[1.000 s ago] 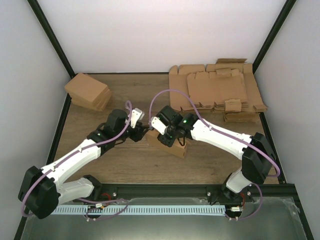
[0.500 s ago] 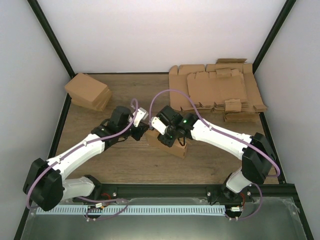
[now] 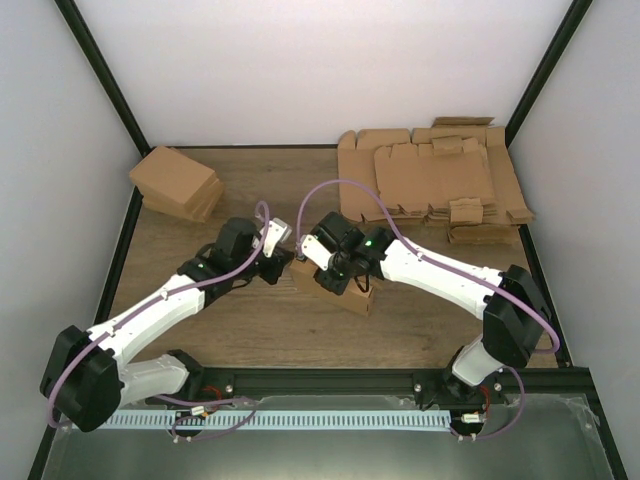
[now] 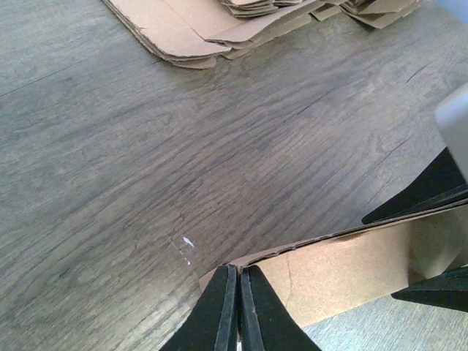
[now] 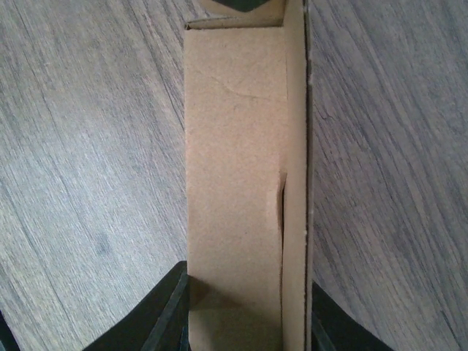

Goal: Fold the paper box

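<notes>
The paper box (image 3: 356, 299) is a partly folded brown carton lying on the wooden table at its middle. My right gripper (image 3: 334, 278) comes down on it from above and is shut on it, one finger on each long side; the right wrist view shows the box (image 5: 234, 183) filling the gap of that gripper (image 5: 247, 278). My left gripper (image 3: 290, 262) is at the box's left end. In the left wrist view its two fingers (image 4: 239, 269) are pressed together, with their tips at a corner of the box (image 4: 344, 270). I see nothing between them.
A thick pile of flat cardboard sheets (image 3: 440, 180) lies at the back right, its edge also in the left wrist view (image 4: 197, 29). A pile of folded cartons (image 3: 178, 185) sits at the back left. Black frame rails border the table.
My left gripper has closed from partly open to shut, and its arm has shifted slightly by the box's left end. The right arm and the box have stayed put.
</notes>
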`<state>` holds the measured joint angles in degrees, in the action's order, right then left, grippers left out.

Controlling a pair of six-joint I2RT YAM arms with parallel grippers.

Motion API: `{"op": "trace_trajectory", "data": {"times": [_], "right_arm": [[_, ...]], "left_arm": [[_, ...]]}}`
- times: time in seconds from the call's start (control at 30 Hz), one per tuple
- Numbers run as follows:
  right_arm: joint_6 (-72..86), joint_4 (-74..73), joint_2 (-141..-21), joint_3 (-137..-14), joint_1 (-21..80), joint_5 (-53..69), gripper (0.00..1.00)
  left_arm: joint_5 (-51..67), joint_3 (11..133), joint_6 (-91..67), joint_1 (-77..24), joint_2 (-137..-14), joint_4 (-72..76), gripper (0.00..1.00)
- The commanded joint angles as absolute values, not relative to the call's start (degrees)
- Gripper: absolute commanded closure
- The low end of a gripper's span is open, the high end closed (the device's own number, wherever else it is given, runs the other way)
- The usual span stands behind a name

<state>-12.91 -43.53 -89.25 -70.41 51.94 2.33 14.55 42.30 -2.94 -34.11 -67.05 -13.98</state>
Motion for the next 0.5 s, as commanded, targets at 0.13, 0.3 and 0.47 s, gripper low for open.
{"op": "trace_trajectory", "data": {"times": [0.13,0.3,0.47], "right_arm": [[-11.5,-43.7,-90.5,-71.9,52.2,2.0,0.73],[-11.2,-43.6,-90.8,-72.0,52.1,2.1,0.75],[-11.2,-43.5,-90.7,-71.9,52.1,2.1,0.75]], "left_arm": [[17.5,39.3,-9.4,-34.6,-65.0,-9.8,0.96],[16.6,39.9,-12.8,-34.7,-64.9,-10.0,0.96],[16.3,39.3,-14.3,-34.8,-64.8,-9.7,0.96]]}}
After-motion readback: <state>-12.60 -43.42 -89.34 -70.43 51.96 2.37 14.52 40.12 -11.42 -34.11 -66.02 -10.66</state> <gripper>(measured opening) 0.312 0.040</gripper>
